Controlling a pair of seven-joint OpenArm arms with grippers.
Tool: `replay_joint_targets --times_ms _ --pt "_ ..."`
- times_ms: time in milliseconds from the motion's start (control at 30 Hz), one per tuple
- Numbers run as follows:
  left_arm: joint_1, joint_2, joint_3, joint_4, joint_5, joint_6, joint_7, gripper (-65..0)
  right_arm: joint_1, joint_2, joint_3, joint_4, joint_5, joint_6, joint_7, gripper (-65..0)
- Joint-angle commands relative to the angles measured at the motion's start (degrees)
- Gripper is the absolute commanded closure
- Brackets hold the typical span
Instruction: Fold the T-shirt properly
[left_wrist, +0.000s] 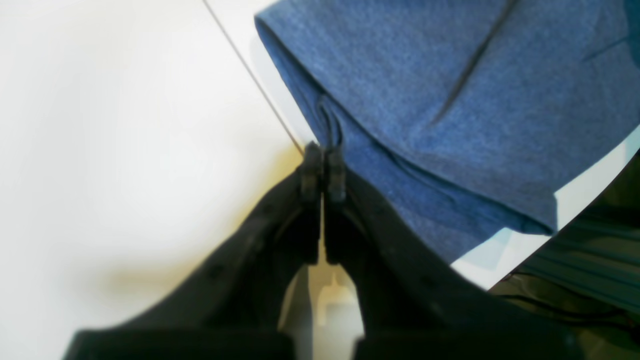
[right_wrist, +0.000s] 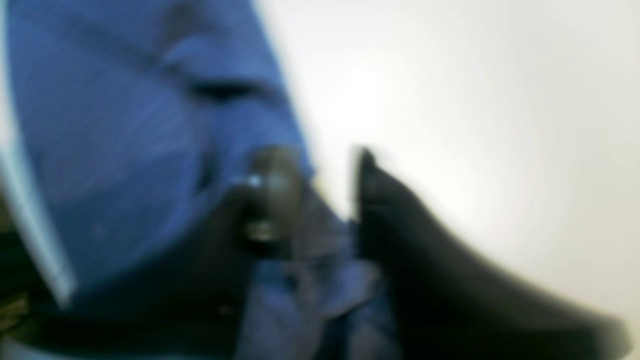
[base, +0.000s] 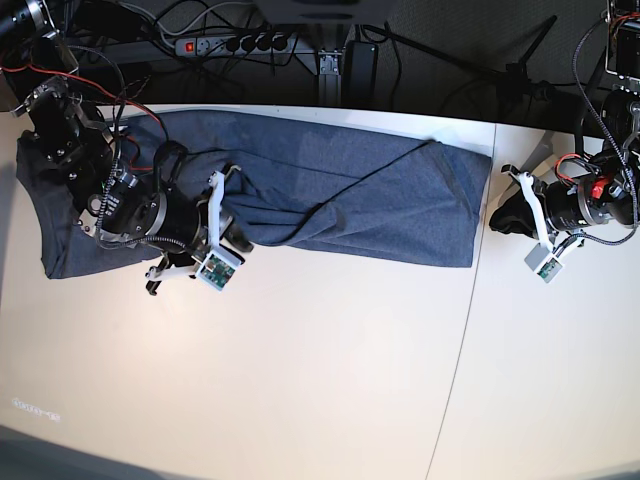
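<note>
The blue-grey T-shirt (base: 350, 200) lies stretched sideways along the far part of the white table (base: 330, 380), folded over on itself. In the left wrist view my left gripper (left_wrist: 323, 150) is shut, its tips pinching a puckered bit of the T-shirt's (left_wrist: 450, 100) edge. The base view places that gripper (base: 496, 213) at the cloth's right end. The right wrist view is blurred. There my right gripper (right_wrist: 320, 170) has its fingers apart, with bunched T-shirt (right_wrist: 125, 150) cloth low between them. In the base view it (base: 238, 243) sits over the shirt's left part.
A power strip (base: 235, 43) and tangled cables run behind the table's far edge. A seam (base: 460, 320) splits the tabletop into two panels. Beyond the table edge, dark floor and cables (left_wrist: 590, 270) show in the left wrist view.
</note>
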Motion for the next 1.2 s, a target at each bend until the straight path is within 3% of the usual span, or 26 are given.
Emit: replay_joint_targets --times_ms 0,267,700,833,967,1167 --pt "-0.9 -1.0 -0.6 0.6 -0.8 -1.6 -1.2 -1.3 0.8 -0.2 1.0 0.0 -0.3 -1.2 1.0 0.0" --pt "-0.9 -1.0 -0.6 0.6 -0.8 -1.6 -1.6 -1.3 0.6 -5.4 1.0 -7.5 -3.1 -1.1 1.3 0.0" --pt "-0.9 -0.9 -0.6 0.6 -0.9 -1.6 -5.4 -1.3 -4.7 -5.6 1.9 -7.2 -3.9 -0.9 3.7 0.0" --pt "-0.9 0.2 -0.6 0.6 -2.6 -1.6 -5.8 -0.6 -4.7 -5.6 7.8 -4.3 -3.8 -1.4 4.3 0.0" --pt "-0.7 2.1 -0.6 0.6 -2.6 -1.6 -5.5 0.0 -5.1 -5.6 16.7 -3.5 1.1 -1.4 1.2 0.0" --pt "-0.3 3.4 -0.6 0.6 -2.6 -1.6 -5.4 0.0 -14.7 -5.4 25.4 -2.9 3.5 -1.3 -0.1 0.0"
